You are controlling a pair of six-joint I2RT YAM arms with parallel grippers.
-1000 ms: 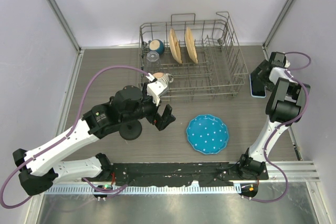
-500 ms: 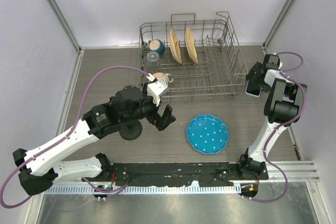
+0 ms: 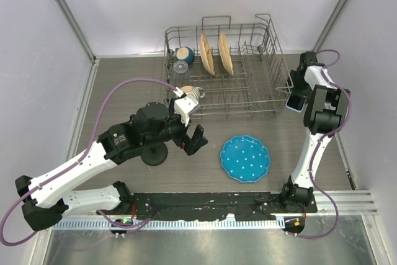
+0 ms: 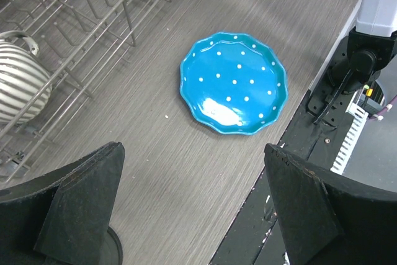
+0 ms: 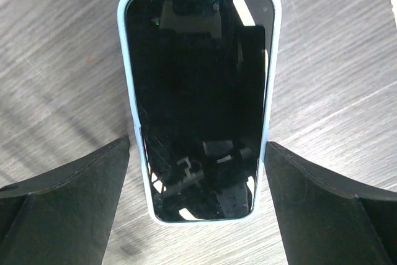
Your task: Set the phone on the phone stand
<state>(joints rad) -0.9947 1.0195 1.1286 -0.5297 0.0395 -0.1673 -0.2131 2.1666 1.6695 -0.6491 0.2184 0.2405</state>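
Note:
The phone (image 5: 198,97), dark face with a light blue rim, sits between my right gripper's (image 5: 197,143) fingers, which press its two long edges; it hangs just above the wood table. In the top view the phone (image 3: 296,101) is at the right end of the dish rack, with my right gripper (image 3: 298,89) over it. The phone stand (image 3: 154,153) shows as a black disc base at centre left, mostly hidden under my left arm; its edge shows in the left wrist view (image 4: 110,249). My left gripper (image 3: 195,139) is open and empty, to the right of the stand.
A wire dish rack (image 3: 273,85) stands at the back with two tan plates, a blue cup, a glass and a striped mug (image 4: 18,91). A blue dotted plate (image 3: 245,158) lies at front centre. White walls close in on both sides.
My right gripper has moved left and toward the dish rack's right end, with the phone moving along in it. The left arm has not moved.

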